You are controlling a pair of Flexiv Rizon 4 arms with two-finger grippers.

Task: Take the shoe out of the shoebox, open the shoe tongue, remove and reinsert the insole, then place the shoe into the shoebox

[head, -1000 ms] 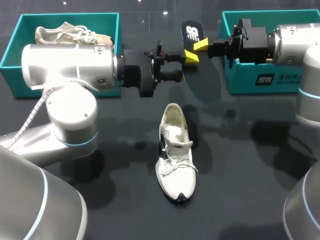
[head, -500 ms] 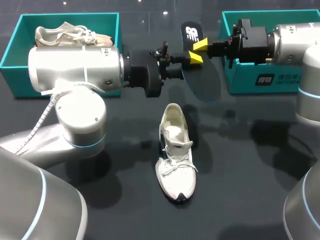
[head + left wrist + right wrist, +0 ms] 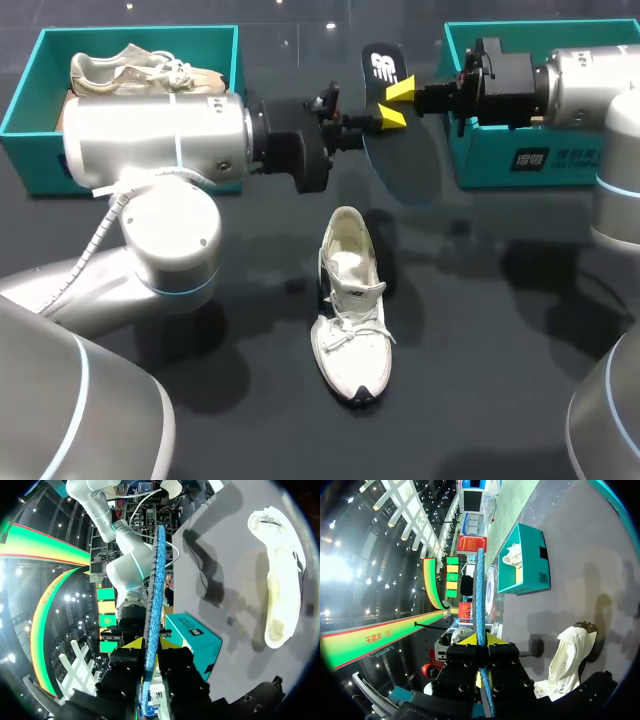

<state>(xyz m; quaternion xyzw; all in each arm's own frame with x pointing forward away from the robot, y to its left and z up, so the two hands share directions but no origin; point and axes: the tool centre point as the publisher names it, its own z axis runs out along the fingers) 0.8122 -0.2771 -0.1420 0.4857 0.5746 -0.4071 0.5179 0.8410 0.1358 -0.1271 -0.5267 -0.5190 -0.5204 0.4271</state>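
The dark insole (image 3: 405,160) hangs upright in the air above the table's far middle, held from both sides. My right gripper (image 3: 400,92) is shut on its upper right edge. My left gripper (image 3: 385,117) comes in from the left just below, with both fingers against the insole. In the left wrist view the insole (image 3: 155,580) runs edge-on between the fingers of the left gripper (image 3: 150,645). The right wrist view shows the insole (image 3: 480,590) the same way in the right gripper (image 3: 482,640). The white shoe (image 3: 350,300) lies on the table below, toe toward me, also seen as the shoe (image 3: 280,580) and the shoe (image 3: 570,665).
A teal shoebox (image 3: 30,90) at the far left holds another pale shoe (image 3: 140,65). A second teal shoebox (image 3: 520,155) stands at the far right behind my right wrist. The dark tabletop (image 3: 480,330) lies bare around the white shoe.
My left gripper has moved right up to the insole and its fingers have closed in on it. The right gripper, the insole and the shoe have kept still.
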